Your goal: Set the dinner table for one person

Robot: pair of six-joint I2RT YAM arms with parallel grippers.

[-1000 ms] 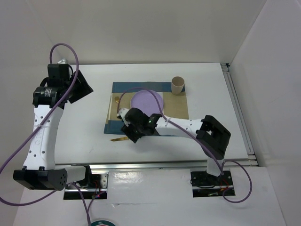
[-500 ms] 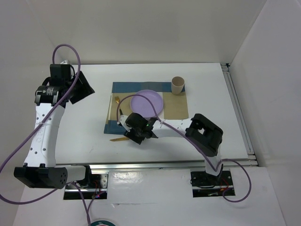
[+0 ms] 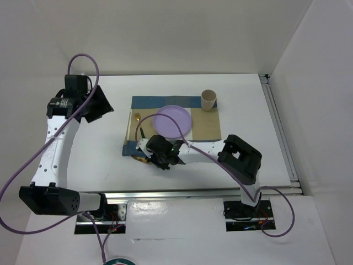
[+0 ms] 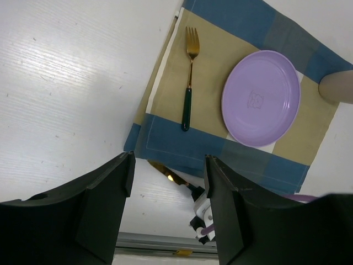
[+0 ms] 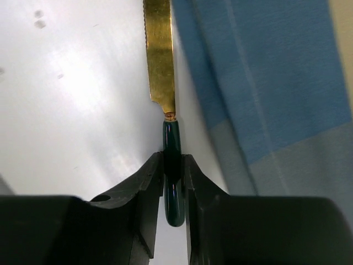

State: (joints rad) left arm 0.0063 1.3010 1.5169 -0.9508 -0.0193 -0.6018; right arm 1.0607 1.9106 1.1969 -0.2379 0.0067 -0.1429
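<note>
Gold: 1 fork, 1 knife; purple: 1 plate.

White bench seen from above, with a cloth placemat lying on it and a knife held in the right gripper.

The bench was a large, plain white rectangle with a smooth matte top; up close it showed faint streaks and a few small dark specks. A blue-and-tan checked placemat lay flat near its middle, with bare white surface on every side. A knife with a gold serrated blade and a dark green handle was held in the right gripper just beside the placemat's near edge, close to its left corner. Whether the knife touched the cloth could not be told.
</note>
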